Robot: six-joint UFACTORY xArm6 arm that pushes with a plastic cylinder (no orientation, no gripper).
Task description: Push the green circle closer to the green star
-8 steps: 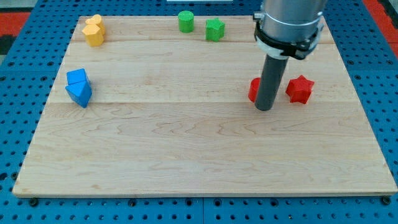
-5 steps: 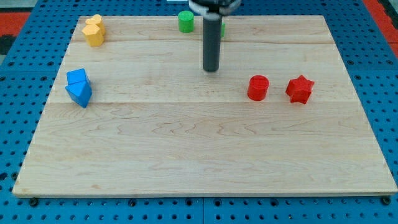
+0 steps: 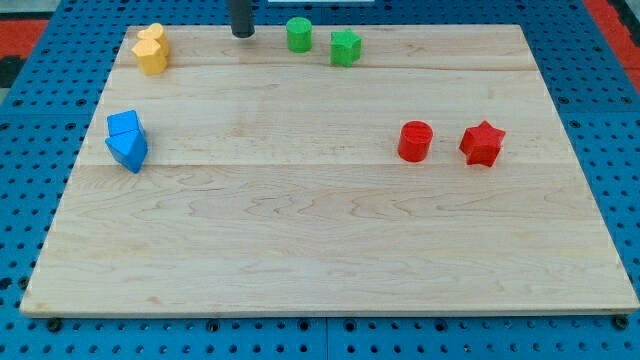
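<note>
My tip stood at the top edge of the tabletop, just to the view's left of the green circle and not touching it. The green star lay near the circle's right. No pincer was fitted. Step in hand: approach. The next move likely called for a rightward push through the circle.

Pale wooden board of joined planks, visible grain, lying flat on blue perforated pegboard surface, regular rows of holes, red pegboard patches at top-left and top-right corners, even diffuse light, soft shadows
</note>
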